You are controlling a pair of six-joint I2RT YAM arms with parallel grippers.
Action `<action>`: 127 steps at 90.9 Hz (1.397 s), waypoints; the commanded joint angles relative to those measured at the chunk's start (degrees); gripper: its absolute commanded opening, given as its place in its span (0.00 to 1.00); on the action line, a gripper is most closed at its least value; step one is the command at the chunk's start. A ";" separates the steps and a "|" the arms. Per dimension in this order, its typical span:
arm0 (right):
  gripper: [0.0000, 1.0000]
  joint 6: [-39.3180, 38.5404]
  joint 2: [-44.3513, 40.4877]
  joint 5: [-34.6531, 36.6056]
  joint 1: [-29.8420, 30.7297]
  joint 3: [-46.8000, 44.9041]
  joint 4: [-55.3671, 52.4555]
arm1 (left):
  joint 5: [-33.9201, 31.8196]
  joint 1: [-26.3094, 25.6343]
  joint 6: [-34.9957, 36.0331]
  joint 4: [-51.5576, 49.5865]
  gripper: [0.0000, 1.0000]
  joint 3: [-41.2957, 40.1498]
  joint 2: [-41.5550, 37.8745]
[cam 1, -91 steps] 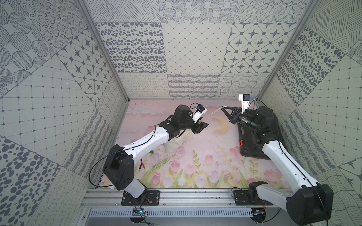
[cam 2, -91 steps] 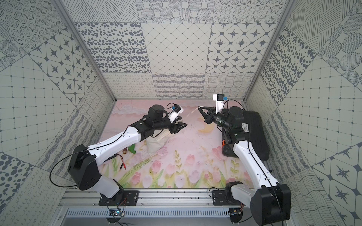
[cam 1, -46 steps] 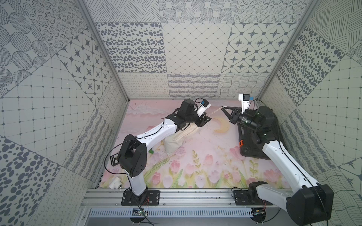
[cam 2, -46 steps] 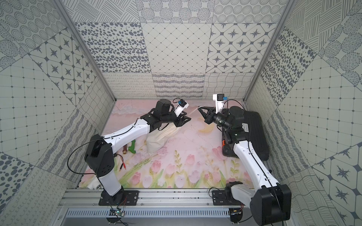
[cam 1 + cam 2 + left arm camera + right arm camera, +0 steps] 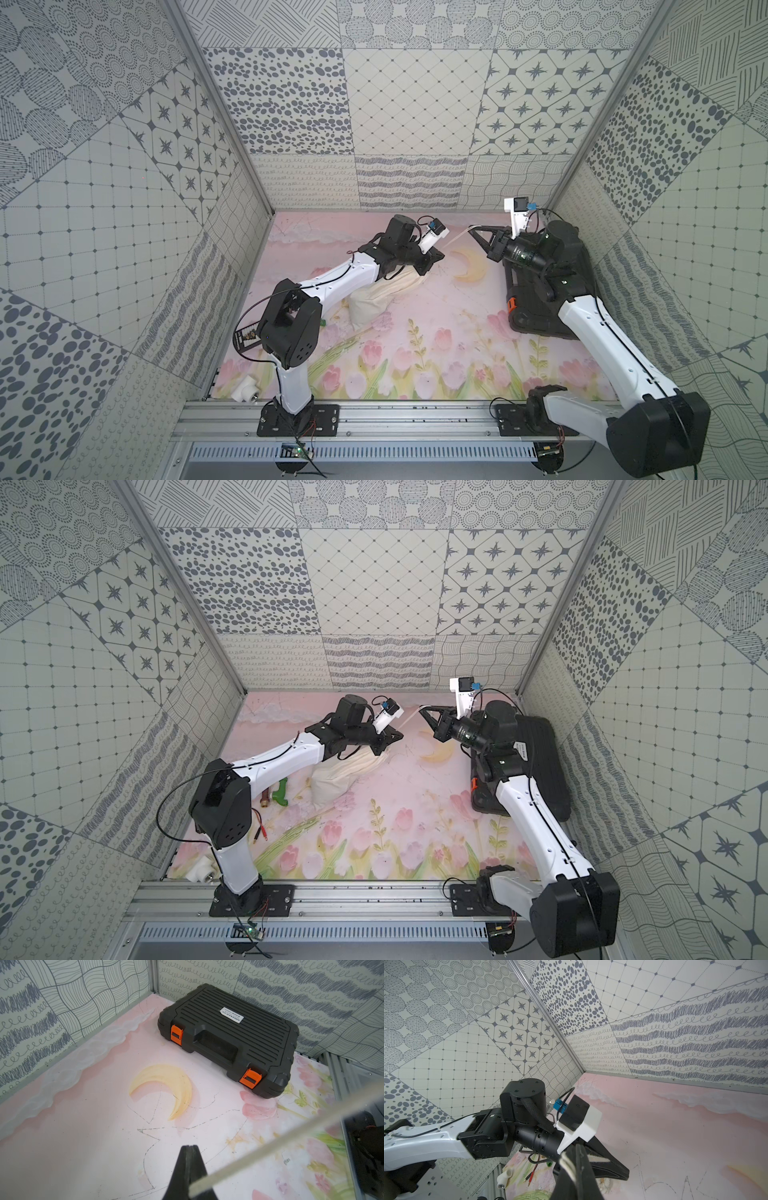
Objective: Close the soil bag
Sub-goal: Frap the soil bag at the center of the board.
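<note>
Cream soil bag (image 5: pixel 374 297) on worktop (image 5: pixel 440 320), taut cord (image 5: pixel 457 237) pinched in right gripper (image 5: pixel 472 228), left gripper (image 5: pixel 436 257) closed at its neck.

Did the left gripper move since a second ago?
Yes. The left gripper slid a little toward the back wall and the painted moon.

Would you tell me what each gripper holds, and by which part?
The right gripper pinches the thin pale cord of the cream cloth soil bag; what the shut left gripper holds cannot be told.
</note>
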 commanded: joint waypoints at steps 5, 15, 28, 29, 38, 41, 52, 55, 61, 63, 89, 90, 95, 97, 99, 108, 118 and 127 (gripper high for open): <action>0.00 -1.17 0.50 0.26 -2.06 7.94 5.90 | -3.09 -0.26 3.13 -13.61 0.00 -6.38 -1.09; 0.00 -0.98 1.76 0.84 -2.90 10.89 5.76 | -5.65 -2.68 3.61 -16.19 0.00 -10.12 -2.02; 0.00 -0.70 3.08 3.51 -4.22 12.51 5.53 | -7.77 -6.34 3.05 -16.80 0.00 -14.64 -2.23; 0.00 -0.61 3.19 3.83 -4.33 12.57 5.51 | -7.85 -6.63 2.95 -16.77 0.00 -14.97 -2.10; 0.00 0.40 3.81 5.60 -5.40 12.22 5.69 | -9.11 -8.41 2.21 -17.09 0.01 -17.05 -1.62; 0.00 0.65 3.88 6.08 -5.75 11.89 5.70 | -9.57 -8.89 1.92 -17.18 0.02 -17.70 -1.59; 0.00 1.80 4.08 6.88 -7.01 10.25 6.92 | -11.36 -10.02 1.50 -17.22 0.05 -19.41 -2.15; 0.00 2.14 4.21 6.93 -7.38 9.74 7.55 | -12.03 -10.19 1.54 -17.59 0.06 -19.56 -2.18; 0.00 3.22 4.54 6.86 -8.16 8.87 8.53 | -13.77 -10.34 1.64 -19.00 0.07 -19.15 -1.85; 0.00 3.56 4.67 6.75 -8.47 8.63 8.88 | -14.34 -10.41 1.66 -19.52 0.07 -18.97 -1.73; 0.00 5.36 5.46 5.52 -10.96 7.44 10.89 | -20.24 -10.58 3.07 -28.40 0.03 -16.57 -0.28; 0.00 5.36 5.44 5.50 -11.00 7.53 10.91 | -20.24 -10.64 3.17 -28.76 0.03 -16.38 -0.16; 0.00 5.32 5.77 5.48 -11.36 7.89 10.89 | -20.20 -11.03 3.54 -30.82 0.03 -15.67 0.55; 0.00 5.29 5.86 5.48 -11.60 8.08 10.86 | -20.25 -11.37 3.72 -31.66 0.03 -15.44 0.92; 0.00 5.39 6.10 5.52 -11.75 8.37 10.87 | -20.37 -11.74 3.92 -32.44 0.03 -15.23 1.19; 0.00 5.65 7.23 5.70 -12.80 10.08 10.85 | -23.77 -13.70 3.88 -33.96 0.00 -15.46 2.58; 0.00 5.87 8.72 6.04 -13.98 12.62 10.78 | -25.53 -15.13 2.78 -35.56 0.01 -16.00 3.58; 0.00 5.73 10.08 6.16 -14.82 14.83 10.69 | -28.33 -16.00 2.00 -37.26 0.01 -16.15 5.03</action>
